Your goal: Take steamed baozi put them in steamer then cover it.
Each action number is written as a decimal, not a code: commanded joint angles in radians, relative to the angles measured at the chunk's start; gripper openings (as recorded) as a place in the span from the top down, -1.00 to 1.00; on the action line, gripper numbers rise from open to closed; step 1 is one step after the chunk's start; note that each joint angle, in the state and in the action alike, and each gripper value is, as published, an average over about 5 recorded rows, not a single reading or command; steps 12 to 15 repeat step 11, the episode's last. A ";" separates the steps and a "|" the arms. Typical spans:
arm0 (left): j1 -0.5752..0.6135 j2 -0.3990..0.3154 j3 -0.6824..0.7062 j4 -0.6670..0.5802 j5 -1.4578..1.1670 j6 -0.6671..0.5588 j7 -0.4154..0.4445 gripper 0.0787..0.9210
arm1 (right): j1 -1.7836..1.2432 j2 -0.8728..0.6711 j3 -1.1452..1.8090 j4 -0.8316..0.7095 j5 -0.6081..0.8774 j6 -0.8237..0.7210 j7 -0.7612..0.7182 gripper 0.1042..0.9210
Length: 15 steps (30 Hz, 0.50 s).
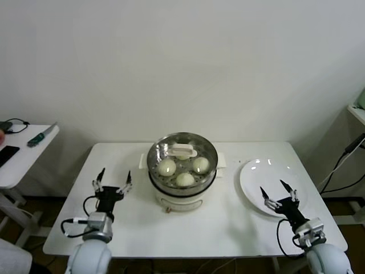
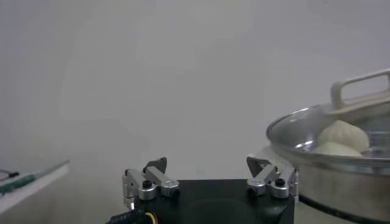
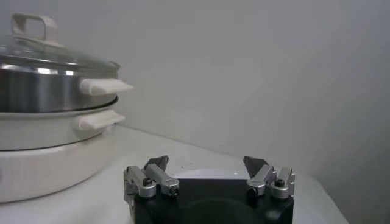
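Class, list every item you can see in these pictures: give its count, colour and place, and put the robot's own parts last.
table: one, white, under everything.
steamer: one, shiny steel on a white base, table centre.
cover: one, clear glass with white handle, on the steamer.
steamed baozi: at least three visible through the glass, cream-white, inside the steamer.
plate: one, white, bare, right of the steamer.
side table: one, white, far left, holding small items.
cables: dark, far right.
left tool: one, black and silver, open, left of the steamer.
right tool: one, black and silver, open, over the plate.
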 commanded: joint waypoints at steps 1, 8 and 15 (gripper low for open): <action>0.028 -0.021 -0.041 0.076 -0.120 -0.152 0.008 -0.77 | -0.014 0.015 0.012 -0.006 0.049 0.055 -0.007 -0.76; 0.030 -0.020 -0.037 0.074 -0.109 -0.154 0.025 -0.77 | -0.006 0.026 0.019 -0.015 0.060 0.069 0.002 -0.76; 0.029 -0.020 -0.036 0.072 -0.106 -0.153 0.026 -0.77 | -0.005 0.027 0.020 -0.016 0.060 0.070 0.002 -0.76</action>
